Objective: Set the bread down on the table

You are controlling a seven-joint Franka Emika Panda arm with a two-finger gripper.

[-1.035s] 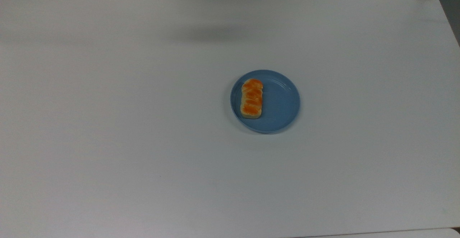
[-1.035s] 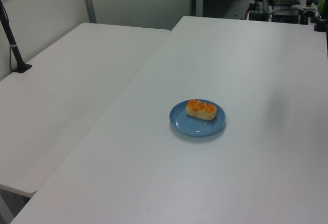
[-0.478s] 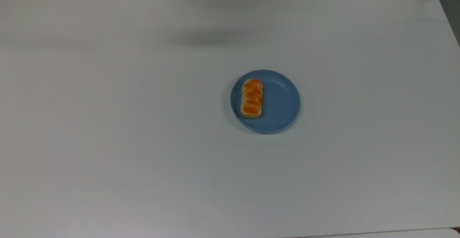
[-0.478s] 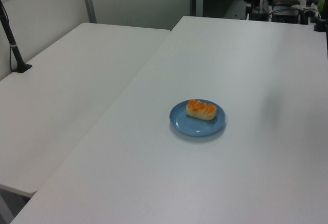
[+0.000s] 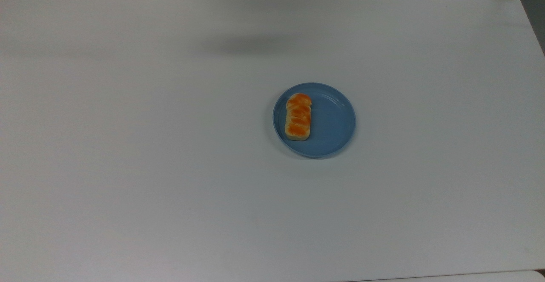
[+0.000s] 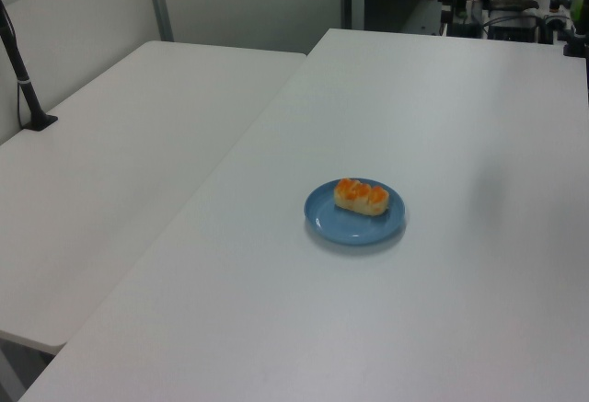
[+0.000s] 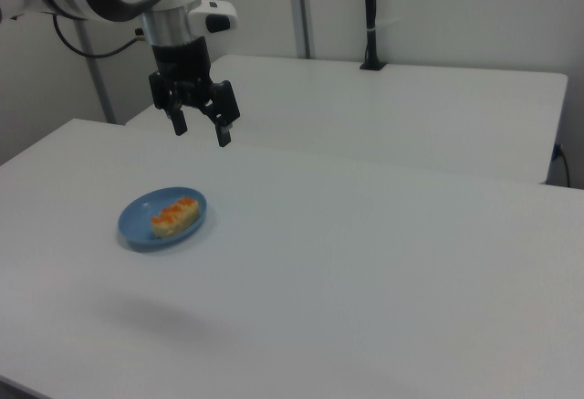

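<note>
High above the table (image 7: 365, 235), the hand (image 7: 201, 130) hangs pointing down, fingers spread, bread (image 7: 174, 216) resting on the plate (image 7: 137, 227).

You've got a smooth matt white bench (image 5: 149, 145). The blue plate (image 5: 334, 122) looks like smooth plastic with a faint sheen and ridged rim. The bread (image 5: 298, 116) has a glossy orange-brown top and dull pale sides. The gripper (image 7: 200, 128) looks matt black; the arm shell above is glossy white.
</note>
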